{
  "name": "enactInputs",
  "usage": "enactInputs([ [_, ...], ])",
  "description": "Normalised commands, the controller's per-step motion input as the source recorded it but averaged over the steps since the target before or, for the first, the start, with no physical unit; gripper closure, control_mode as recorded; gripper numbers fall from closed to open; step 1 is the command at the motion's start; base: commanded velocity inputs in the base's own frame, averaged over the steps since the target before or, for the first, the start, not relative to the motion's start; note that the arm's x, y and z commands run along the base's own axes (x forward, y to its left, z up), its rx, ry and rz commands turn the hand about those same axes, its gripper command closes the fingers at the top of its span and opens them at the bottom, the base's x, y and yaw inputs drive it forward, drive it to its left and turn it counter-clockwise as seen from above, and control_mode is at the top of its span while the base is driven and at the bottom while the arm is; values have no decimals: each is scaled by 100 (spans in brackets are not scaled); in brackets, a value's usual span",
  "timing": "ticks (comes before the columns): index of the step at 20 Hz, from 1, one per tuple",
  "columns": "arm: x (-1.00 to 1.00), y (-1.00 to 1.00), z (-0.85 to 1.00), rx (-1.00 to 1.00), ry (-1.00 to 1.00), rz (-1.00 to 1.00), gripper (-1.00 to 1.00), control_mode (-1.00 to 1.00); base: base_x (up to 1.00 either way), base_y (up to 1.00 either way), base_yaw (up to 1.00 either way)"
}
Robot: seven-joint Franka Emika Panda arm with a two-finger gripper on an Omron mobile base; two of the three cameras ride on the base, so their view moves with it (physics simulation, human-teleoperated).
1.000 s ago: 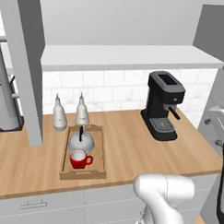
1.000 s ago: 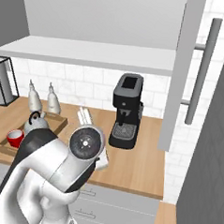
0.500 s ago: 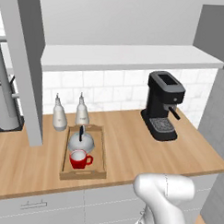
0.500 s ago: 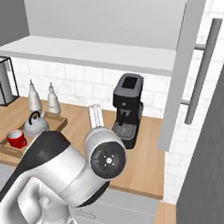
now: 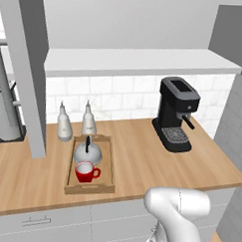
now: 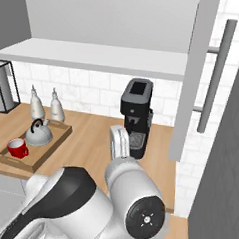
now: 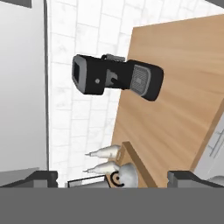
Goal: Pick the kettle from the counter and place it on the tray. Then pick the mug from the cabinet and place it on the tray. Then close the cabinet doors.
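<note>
The white arm (image 6: 111,201), seen from the right base camera, is folded high and close to the lens, its large round joint in the foreground and a pale link rising in front of the black coffee machine (image 6: 135,117); in the left base camera only its rounded shoulder (image 5: 179,210) shows at the lower edge. The hand camera is rolled sideways, so the tabletop (image 7: 175,87) runs up the frame, and the gripper (image 7: 113,178) shows two dark fingertips (image 7: 41,178) set far apart at the bottom corners: the jaws are released and hold nothing. The tray (image 5: 70,178) lies on the wooden tabletop (image 5: 141,159), left of the coffee machine and just in front of two white bottles (image 5: 64,124). It holds the kettle (image 5: 88,151) in its rear half and the red mug (image 5: 85,171) in its front half, both upright, close together, the mug's handle pointing right. The cabinet (image 5: 135,61) above stands open, its pale shelf bare; one of the cabinet doors (image 5: 30,74) hangs swung out at left, another (image 6: 194,71) at right, beside a long vertical bar handle (image 6: 214,77).
</note>
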Motion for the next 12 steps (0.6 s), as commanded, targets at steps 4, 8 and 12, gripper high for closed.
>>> enactInputs([
  [4,-33,-47,11,19,-2,0,-100,-100,0,0,0],
  [8,-33,-55,1,20,-7,0,-100,-100,0,0,0],
  [12,-8,-56,2,13,-1,-5,-100,-100,0,0,0],
])
